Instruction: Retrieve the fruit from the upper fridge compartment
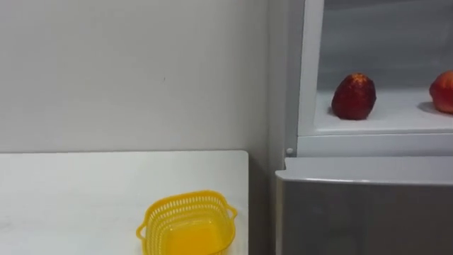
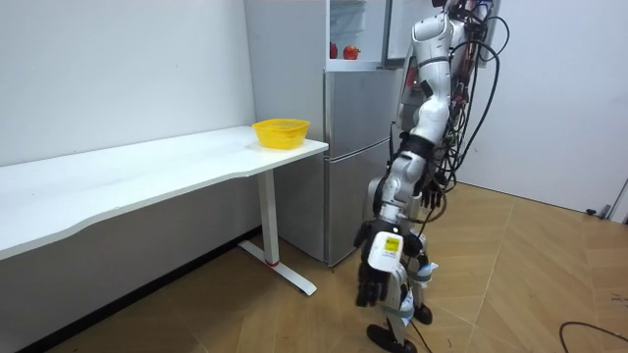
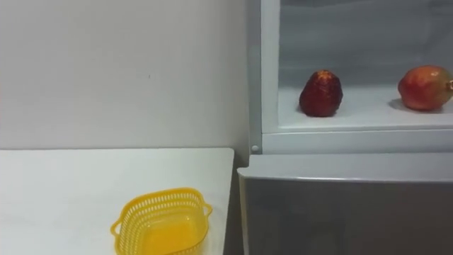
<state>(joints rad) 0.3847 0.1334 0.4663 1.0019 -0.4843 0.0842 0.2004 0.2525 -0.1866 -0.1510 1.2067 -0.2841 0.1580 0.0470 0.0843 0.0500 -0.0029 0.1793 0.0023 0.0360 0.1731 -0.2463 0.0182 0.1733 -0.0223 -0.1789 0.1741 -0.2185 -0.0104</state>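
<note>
The left hand [image 2: 378, 270] hangs low beside the robot, before the fridge [image 2: 358, 147]; it seems loosely open and empty. High above it, on the open upper shelf [image 1: 396, 120], sit a dark red fruit [image 1: 353, 96] and a red-orange fruit [image 1: 442, 91]. A yellow basket [image 1: 187, 225] stands on the white table [image 1: 85, 198], above the hand towards the room view's left.

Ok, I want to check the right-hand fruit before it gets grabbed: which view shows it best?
The right eye view: the right-hand fruit sits whole on the fridge shelf. The left eye view cuts it off at the picture's edge; the room view shows it as a tiny red speck.
</note>
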